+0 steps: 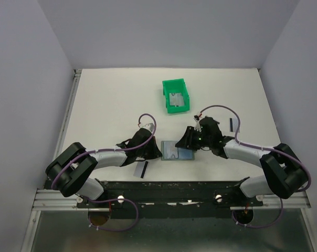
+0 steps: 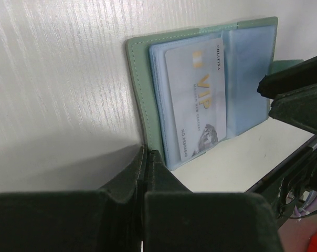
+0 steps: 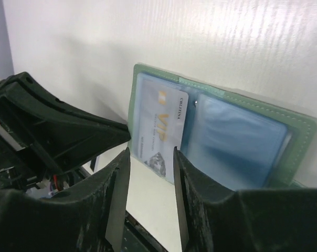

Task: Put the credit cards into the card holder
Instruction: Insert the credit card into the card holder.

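Note:
The grey-green card holder lies open on the table between my grippers. It also shows in the left wrist view and the right wrist view. A silvery VIP card lies in its pale blue pockets, its near end sticking out a little. My left gripper is shut, its tips against the holder's left edge. My right gripper is open just short of the card's near end, not touching it. Another card lies near the front edge.
A bright green bin stands behind the holder with a grey card inside. A grey card with a dark stripe lies at the right. The two arms crowd the holder from both sides. The black base rail runs along the near edge.

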You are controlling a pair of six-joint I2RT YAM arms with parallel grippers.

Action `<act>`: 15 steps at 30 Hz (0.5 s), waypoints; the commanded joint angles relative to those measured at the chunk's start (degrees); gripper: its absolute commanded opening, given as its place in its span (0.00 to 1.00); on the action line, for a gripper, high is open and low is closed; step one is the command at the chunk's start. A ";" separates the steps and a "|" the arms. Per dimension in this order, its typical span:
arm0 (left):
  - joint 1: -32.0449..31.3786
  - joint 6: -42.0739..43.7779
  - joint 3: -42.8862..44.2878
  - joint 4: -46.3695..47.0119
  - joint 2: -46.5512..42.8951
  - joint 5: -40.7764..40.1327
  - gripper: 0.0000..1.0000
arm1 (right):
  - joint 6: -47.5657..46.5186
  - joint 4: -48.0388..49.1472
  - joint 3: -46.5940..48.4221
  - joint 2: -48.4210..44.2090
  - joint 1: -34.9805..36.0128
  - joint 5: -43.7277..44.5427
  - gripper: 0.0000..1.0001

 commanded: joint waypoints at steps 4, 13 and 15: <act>0.04 1.30 -0.45 0.23 1.39 0.69 0.00 | -3.12 -10.48 2.65 0.80 0.32 5.75 0.37; 0.13 1.39 -0.37 0.05 1.31 0.69 0.00 | -2.24 -6.79 3.27 4.76 0.32 4.17 0.24; 0.04 1.39 -0.28 0.05 1.39 0.77 0.00 | -2.07 -6.09 3.27 5.46 0.41 3.73 0.24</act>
